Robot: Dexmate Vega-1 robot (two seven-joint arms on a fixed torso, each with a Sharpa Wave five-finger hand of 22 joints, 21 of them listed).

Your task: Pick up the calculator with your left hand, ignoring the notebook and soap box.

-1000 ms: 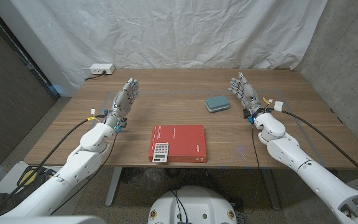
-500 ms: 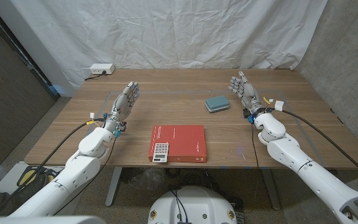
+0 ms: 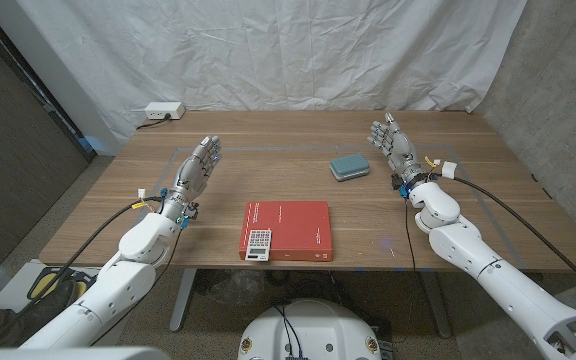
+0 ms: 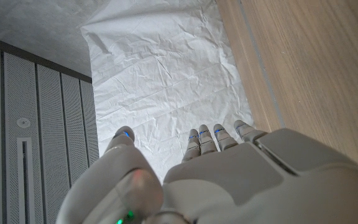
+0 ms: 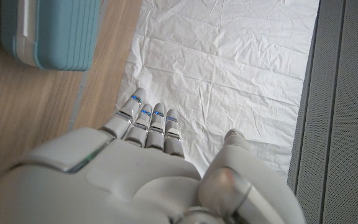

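Red notebook (image 3: 287, 229) lies at the lower middle of the head view, and the small pale calculator (image 3: 258, 243) sits on its lower left corner, near the table's (image 3: 268, 175) front edge; its long axis runs from the frame's bottom toward its top, the display, I think, at the lower end, though it is too small to be sure. My left hand (image 3: 197, 167) stands at left of centre, fingers spread and holding nothing, well apart from the calculator, so I judge the reach is not begun. My right hand (image 3: 392, 145) waits likewise at right, empty, near the teal soap box (image 3: 349, 166). From my left wrist, my fingers (image 4: 207, 138) reach toward the white sheet (image 4: 160, 74), apart. From my right wrist, the soap box (image 5: 51, 31) shows at upper left, untouched.
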